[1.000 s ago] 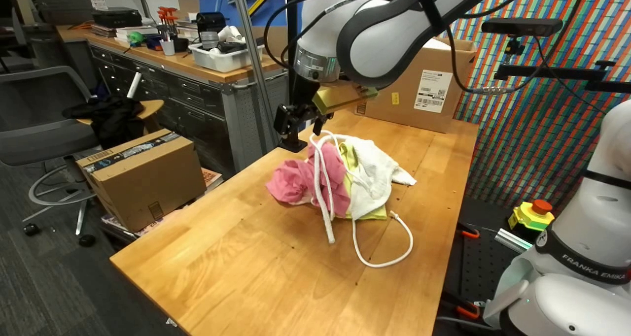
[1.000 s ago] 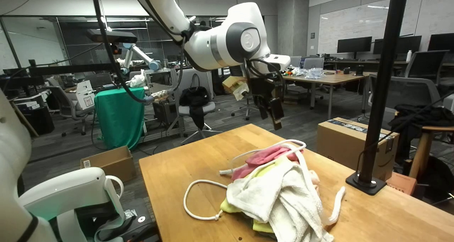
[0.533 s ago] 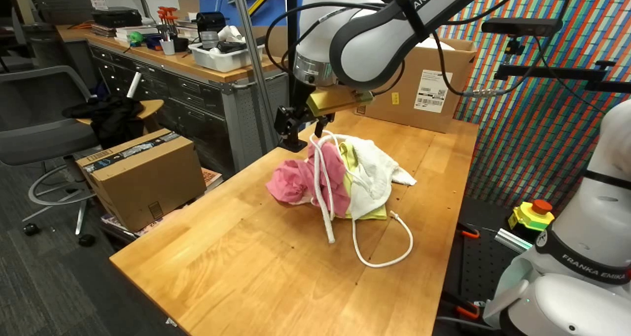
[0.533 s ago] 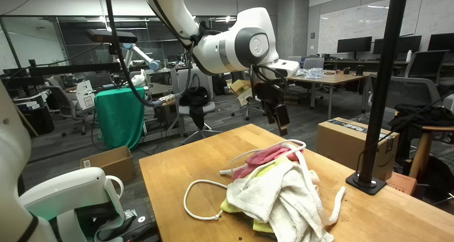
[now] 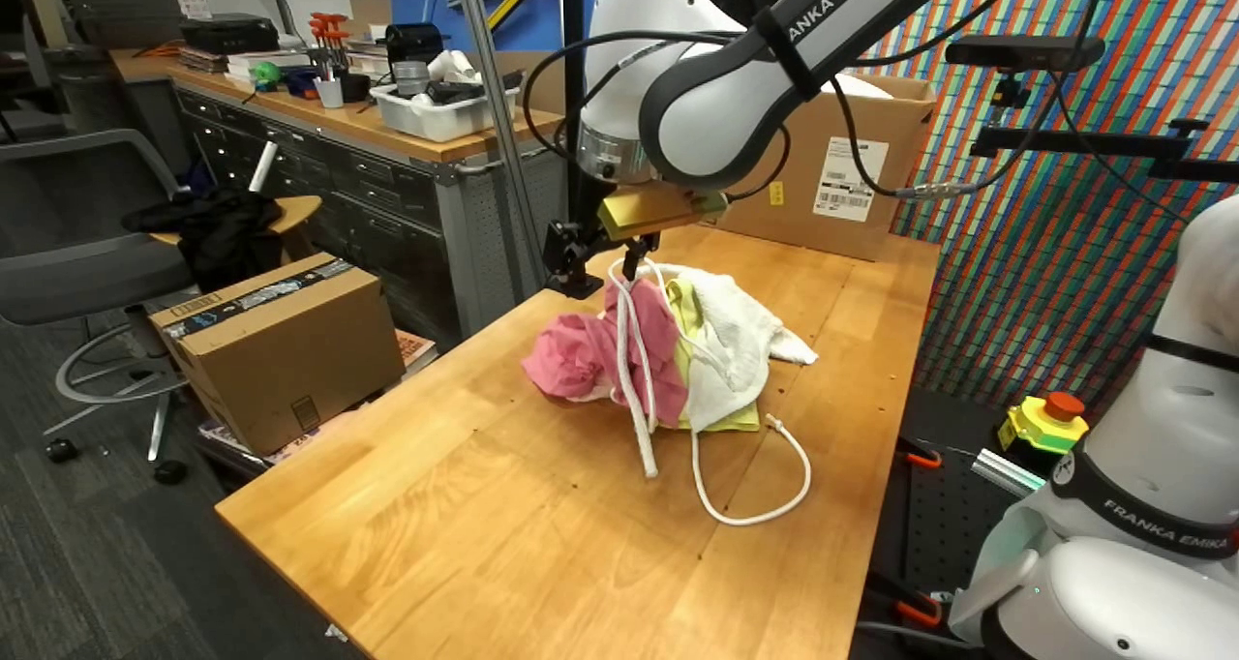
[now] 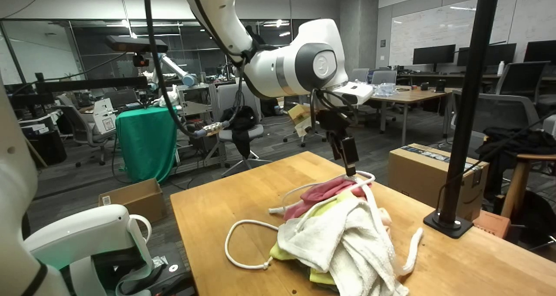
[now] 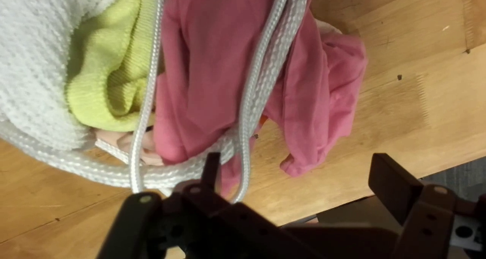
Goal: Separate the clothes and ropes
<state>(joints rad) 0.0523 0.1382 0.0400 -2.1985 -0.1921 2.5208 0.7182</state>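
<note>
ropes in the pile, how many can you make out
2 in the wrist view: a thick white rope running along the white cloth and over the pink cloth, and a thinner rope crossing the yellow cloth. Parts are hidden, so there may be more.

The arm (image 6: 282, 72) reaches over the counter (image 5: 465, 544); its gripper (image 7: 294, 164) points downward near the long edge opposite the robot base (image 5: 1142, 583), fingers (image 7: 393, 187) spread apart.
</note>
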